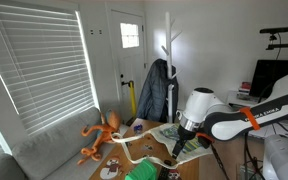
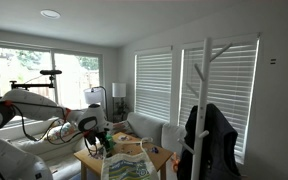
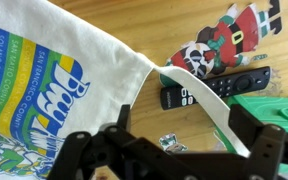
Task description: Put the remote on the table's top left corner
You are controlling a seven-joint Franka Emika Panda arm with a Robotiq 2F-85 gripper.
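Observation:
A black remote (image 3: 239, 80) lies on the brown wooden table (image 3: 134, 25), with a white bag strap (image 3: 199, 95) across its middle. My gripper (image 3: 189, 150) hovers above the table, just short of the remote, open and empty. A small cartoon sticker (image 3: 170, 142) lies between its fingers. In both exterior views the arm reaches down over the low table (image 1: 116, 160) (image 2: 156, 157), with the gripper (image 1: 181, 147) (image 2: 92, 143) close above it. The remote is too small to make out there.
A white tote bag with colourful print (image 3: 44, 90) covers the left of the wrist view. A Santa figure (image 3: 229, 40) lies just beyond the remote, and a green object (image 3: 274, 108) lies beside it. An orange toy (image 1: 99, 135) sits on the grey sofa. A coat rack with a jacket (image 1: 156, 90) stands behind.

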